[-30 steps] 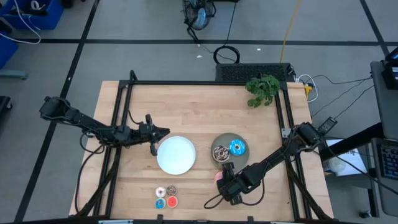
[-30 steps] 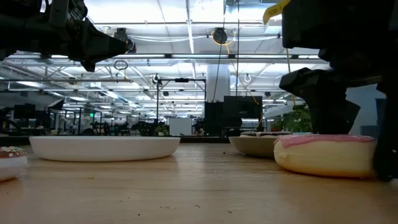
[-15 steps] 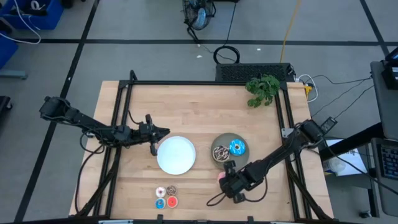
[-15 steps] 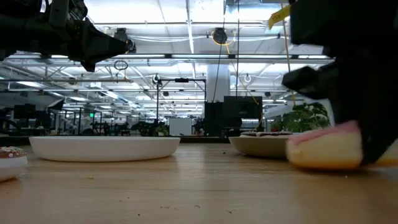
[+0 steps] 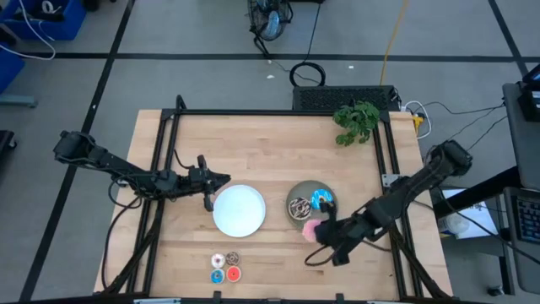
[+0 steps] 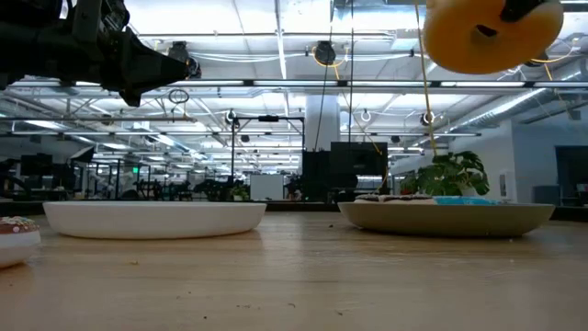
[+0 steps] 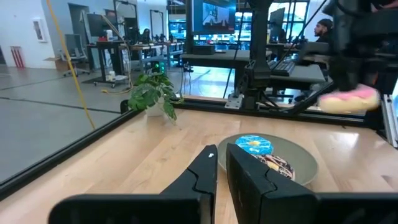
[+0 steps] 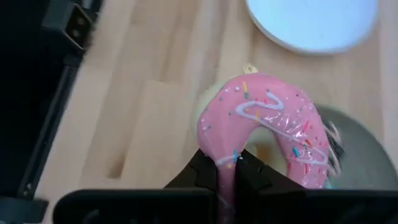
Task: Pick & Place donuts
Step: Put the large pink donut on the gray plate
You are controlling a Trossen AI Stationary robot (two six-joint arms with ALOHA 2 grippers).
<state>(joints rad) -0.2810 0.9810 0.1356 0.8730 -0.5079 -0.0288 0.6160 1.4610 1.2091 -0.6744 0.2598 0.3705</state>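
A pink sprinkled donut point(image 5: 313, 229) hangs in the air just off the near edge of the grey-green plate point(image 5: 307, 191), with my right gripper point(image 5: 326, 230) shut on it. The low view shows its tan underside point(image 6: 491, 32) high above the table. On that plate lie a blue sprinkled donut point(image 5: 321, 200) and a brown drizzled one point(image 5: 298, 208). Several tiny donuts point(image 5: 224, 266) rest on the wood near the front edge. My left gripper point(image 5: 221, 179) hovers slightly open by the white plate's point(image 5: 239, 211) far left rim, holding nothing. My right gripper pinches one side of the pink donut's ring point(image 8: 225, 160) between its two fingers, one finger in the hole and one outside. The soft ring is squashed thin there. The fingers come from above, slanting in from the table's right. The donut is lifted clear and tilted.
A small green plant point(image 5: 356, 121) stands at the far right corner. Black frame rails point(image 5: 164, 160) run along the table's left, far and right sides. Bare wood lies between the two plates and the near edge.
My right gripper has shut on the pink donut, which lay on the table, and has lifted it well clear. It has carried it toward the table's right and far edges, up to the grey-green plate's near rim. The donut has tipped.
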